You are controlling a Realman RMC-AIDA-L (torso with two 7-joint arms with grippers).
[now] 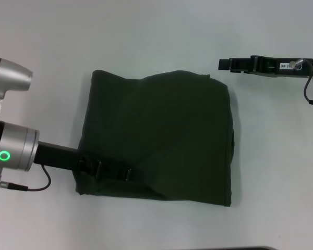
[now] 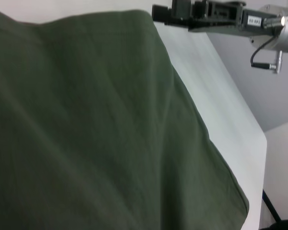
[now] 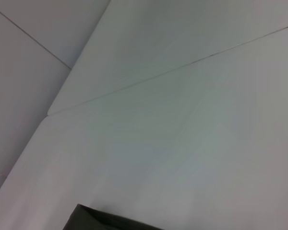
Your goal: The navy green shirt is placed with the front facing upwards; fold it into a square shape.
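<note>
The navy green shirt (image 1: 161,140) lies folded into a rough square near the middle of the white table (image 1: 146,36), plain dark olive cloth facing up. The fabric is soft matte cotton with shallow creases running across it; its far edge bulges unevenly and the near edge is straighter. No lettering or label shows on the visible face. In the left wrist view the shirt (image 2: 86,134) fills most of the picture as a smooth green weave with faint diagonal wrinkles.

The left gripper (image 1: 133,174) reaches in low over the shirt's near-left corner, its black fingers lying on the cloth; whether they are spread or closed cannot be told.

The right gripper (image 1: 224,64) hangs above bare table just beyond the shirt's far-right corner, apart from it, its black fingers partly open with nothing between them. A small white label on its body is too small to read.
</note>
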